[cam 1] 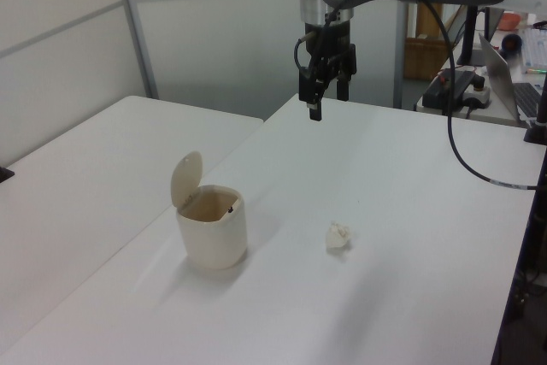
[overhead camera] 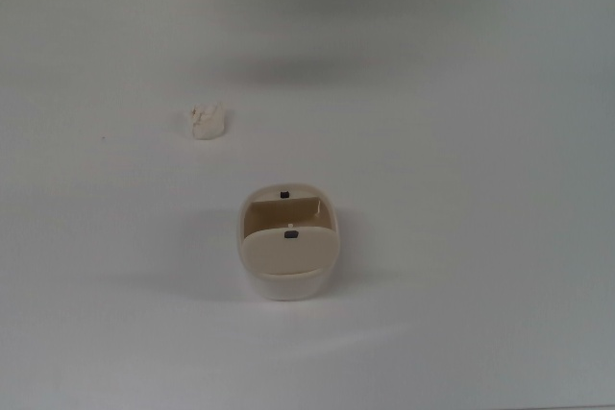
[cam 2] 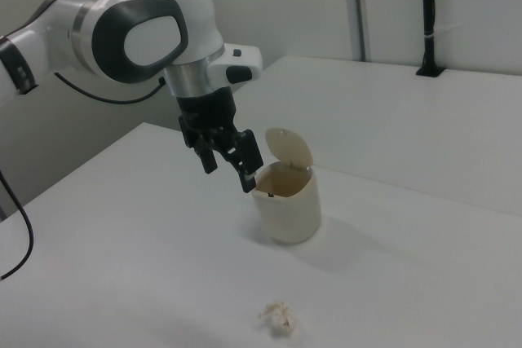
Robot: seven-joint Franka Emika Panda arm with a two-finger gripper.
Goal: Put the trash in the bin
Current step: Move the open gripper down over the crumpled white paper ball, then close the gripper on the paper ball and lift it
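The small crumpled wad of white paper trash [cam 1: 338, 236] lay on the white table [cam 1: 410, 177], well apart from the small cream plastic bin [cam 1: 213, 226] with its flap lid tipped open. The black two-finger gripper [cam 1: 327, 100] hung high above the table, jaws spread and empty. Judged stage: approach not begun; the next move calls for descent over the wad.
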